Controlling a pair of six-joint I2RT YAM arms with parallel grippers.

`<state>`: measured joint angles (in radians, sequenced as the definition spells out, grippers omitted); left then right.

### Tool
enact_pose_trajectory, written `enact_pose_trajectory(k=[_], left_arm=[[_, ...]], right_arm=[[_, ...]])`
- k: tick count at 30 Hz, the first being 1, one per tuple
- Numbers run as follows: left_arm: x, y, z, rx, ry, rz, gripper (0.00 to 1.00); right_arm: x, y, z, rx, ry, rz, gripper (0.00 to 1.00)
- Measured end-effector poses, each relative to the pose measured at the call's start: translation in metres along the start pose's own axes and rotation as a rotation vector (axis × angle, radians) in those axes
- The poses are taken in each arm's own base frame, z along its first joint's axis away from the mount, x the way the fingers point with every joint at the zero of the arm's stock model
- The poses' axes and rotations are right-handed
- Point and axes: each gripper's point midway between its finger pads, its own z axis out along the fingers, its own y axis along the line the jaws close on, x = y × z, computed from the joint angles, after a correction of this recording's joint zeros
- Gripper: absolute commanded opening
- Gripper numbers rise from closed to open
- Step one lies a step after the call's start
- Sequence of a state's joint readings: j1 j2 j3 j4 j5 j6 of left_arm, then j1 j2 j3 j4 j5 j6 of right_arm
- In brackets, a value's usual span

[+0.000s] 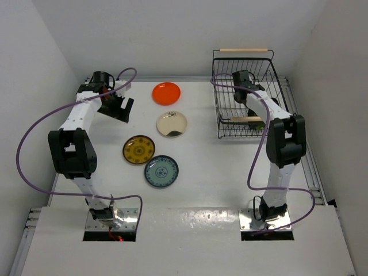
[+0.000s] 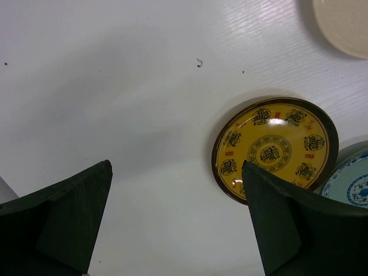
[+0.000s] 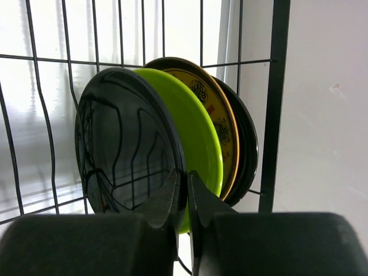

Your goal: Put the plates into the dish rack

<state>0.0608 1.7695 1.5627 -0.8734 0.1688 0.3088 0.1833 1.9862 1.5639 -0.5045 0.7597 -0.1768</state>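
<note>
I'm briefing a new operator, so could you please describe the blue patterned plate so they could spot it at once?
On the white table, four plates lie flat left of the dish rack in the top view. The blue-grey plate is the one nearest the arm bases, right beside the yellow-brown plate. It alone has a pale blue face with a darker blue pattern.

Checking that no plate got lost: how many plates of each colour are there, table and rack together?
Black plate: 2
Lime green plate: 1
Yellow-brown patterned plate: 2
Orange-red plate: 1
Cream plate: 1
Blue-grey patterned plate: 1
Total: 8
</note>
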Motion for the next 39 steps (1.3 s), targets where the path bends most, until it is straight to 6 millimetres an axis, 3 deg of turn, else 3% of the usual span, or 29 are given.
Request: enact_pose_trajectory(k=[4,10,12,13,16,19,21,23,24,25,26,27,30,32,34,36,37,39], left_arm=[[0.000,0.000,0.000,0.000,0.001,0.000,1.00],[0.001,0.002,0.000,0.000,0.001,-0.006,1.00],[0.001,0.002,0.000,-0.001,0.001,-0.007,1.00],[0.001,0.003,0.000,-0.001,0.001,-0.008,1.00],[0.001,0.002,0.000,0.000,0.000,-0.008,1.00],[0.001,0.002,0.000,0.004,0.000,-0.008,1.00],[0.001,0.001,0.000,0.008,-0.002,-0.008,1.00],[0.001,0.000,0.000,0.013,-0.003,-0.008,1.00],[0.001,0.000,0.000,0.014,-0.003,-0.008,1.00],[0.001,0.000,0.000,0.015,-0.003,-0.008,1.00],[0.001,0.000,0.001,0.017,-0.004,-0.008,1.00],[0.001,-0.001,0.001,0.021,-0.003,-0.009,1.00],[0.002,-0.002,0.004,0.028,0.003,-0.010,1.00],[0.003,-0.002,0.006,0.031,0.008,-0.011,1.00],[0.003,-0.002,0.006,0.032,0.009,-0.011,1.00],[0.003,-0.002,0.006,0.033,0.007,-0.011,1.00],[0.003,-0.003,0.006,0.034,0.008,-0.011,1.00],[0.003,-0.003,0.006,0.035,0.007,-0.011,1.00]], right_arm=[[0.001,0.003,0.001,-0.012,0.012,0.009,0.42],[-0.003,0.001,-0.005,-0.036,0.013,0.022,0.67],[-0.015,-0.006,-0.013,-0.036,-0.014,0.059,0.85],[-0.022,-0.009,-0.021,-0.043,-0.037,0.084,1.00],[-0.040,-0.026,-0.065,-0.074,-0.134,0.205,1.00],[-0.062,-0.018,-0.151,-0.244,-0.369,0.371,0.99],[-0.061,0.007,-0.220,-0.470,-0.557,0.439,0.68],[-0.057,0.045,-0.279,-0.713,-0.705,0.448,0.38],[-0.053,0.068,-0.303,-0.834,-0.740,0.429,0.32],[-0.050,0.090,-0.315,-0.923,-0.740,0.412,0.37],[-0.045,0.119,-0.321,-1.005,-0.704,0.378,0.45],[-0.040,0.151,-0.323,-1.079,-0.646,0.337,0.64],[-0.005,0.246,-0.307,-1.218,-0.419,0.195,0.76],[0.030,0.292,-0.295,-1.260,-0.271,0.109,0.76],[0.064,0.325,-0.287,-1.287,-0.140,0.037,0.72],[0.084,0.346,-0.283,-1.306,-0.055,-0.002,0.67],[0.090,0.353,-0.282,-1.311,-0.021,-0.014,0.59],[0.094,0.364,-0.279,-1.322,0.016,-0.017,0.50]])
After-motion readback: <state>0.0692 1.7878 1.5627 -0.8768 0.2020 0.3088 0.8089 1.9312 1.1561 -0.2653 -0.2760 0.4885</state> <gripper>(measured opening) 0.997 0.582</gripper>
